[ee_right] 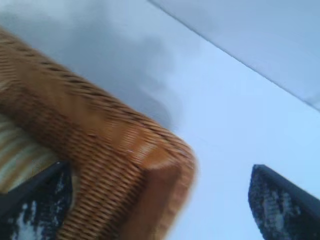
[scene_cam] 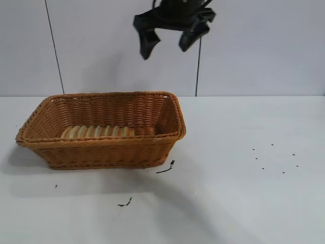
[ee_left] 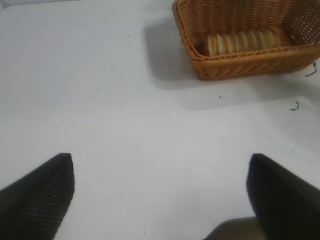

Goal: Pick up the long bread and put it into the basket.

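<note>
Small dark scraps point(scene_cam: 165, 168) scattered on white table point(scene_cam: 244, 203) close to camera, just in front of basket point(scene_cam: 101, 152). Long bread point(scene_cam: 97, 131) lying flat inside basket, along its near wall. Right gripper point(scene_cam: 167, 43) high above basket's right end, fingers spread wide, holding nothing. Left gripper point(ee_left: 160, 195) over bare table well apart from basket, fingers wide, empty too.

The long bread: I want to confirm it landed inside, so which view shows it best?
The left wrist view: the long bread lies in the basket, seen from above. The exterior view hides its lower part behind the near wall; the right wrist view catches only a blurred edge.
</note>
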`<act>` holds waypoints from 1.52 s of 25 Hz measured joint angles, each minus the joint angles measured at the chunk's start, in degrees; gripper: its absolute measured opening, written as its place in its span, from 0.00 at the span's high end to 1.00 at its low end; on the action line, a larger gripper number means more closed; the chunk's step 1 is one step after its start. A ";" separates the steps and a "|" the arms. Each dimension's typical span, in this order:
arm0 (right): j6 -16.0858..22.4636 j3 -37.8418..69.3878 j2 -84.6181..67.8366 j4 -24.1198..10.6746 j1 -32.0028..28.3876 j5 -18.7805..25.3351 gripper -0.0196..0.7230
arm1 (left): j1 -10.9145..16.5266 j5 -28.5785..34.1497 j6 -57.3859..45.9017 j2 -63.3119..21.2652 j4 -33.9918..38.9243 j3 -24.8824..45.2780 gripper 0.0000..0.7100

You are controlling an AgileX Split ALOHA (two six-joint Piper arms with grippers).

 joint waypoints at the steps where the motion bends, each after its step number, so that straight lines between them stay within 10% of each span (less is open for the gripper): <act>1: 0.00 0.00 -0.13 0.31 -1.50 0.49 0.10 | 0.00 0.00 0.00 0.00 0.00 0.00 0.02; 18: 0.00 6.75 -7.44 0.00 -10.07 8.71 0.10 | 0.00 0.00 0.00 0.00 0.00 0.00 0.02; 38: -2.12 71.79 -65.49 0.00 -10.07 7.92 0.11 | 0.00 0.00 0.00 0.00 0.00 0.00 0.02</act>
